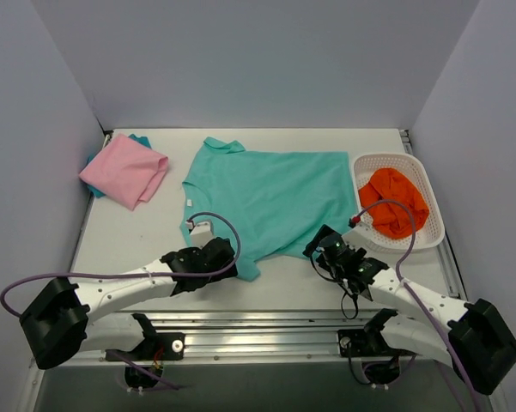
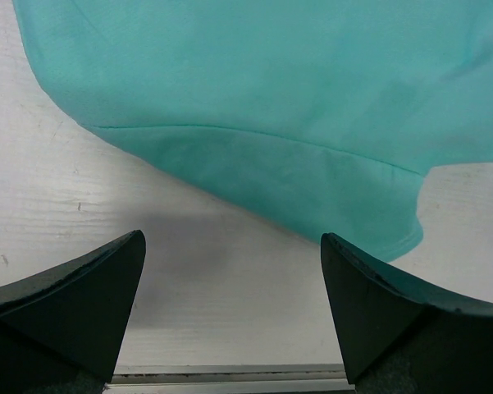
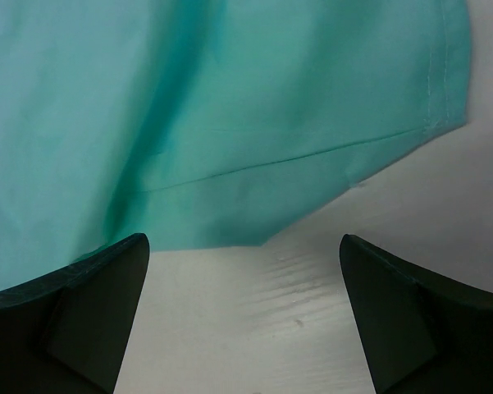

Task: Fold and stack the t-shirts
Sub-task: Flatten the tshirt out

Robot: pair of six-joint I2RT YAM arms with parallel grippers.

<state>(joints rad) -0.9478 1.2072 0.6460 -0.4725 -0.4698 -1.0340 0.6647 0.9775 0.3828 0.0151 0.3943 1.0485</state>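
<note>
Spread wide and gripping nothing at both: at the left pincer (image 2: 232, 246), bare tabletop (image 2: 189, 312) between the jaws and the near sleeve of the mint-teal t-shirt (image 2: 295, 107) just ahead; at the right pincer (image 3: 244, 242), likewise, with the hem corner just ahead, untouched. Laid flat and open straight ahead of both, presumably for a two-point pick on the near edge and an even fold away. Further out: folded pink t-shirt (image 1: 124, 172) far left, likely seeding the stack; white basket (image 1: 393, 156) right, orange garment (image 1: 395, 202) inside, waiting.
</note>
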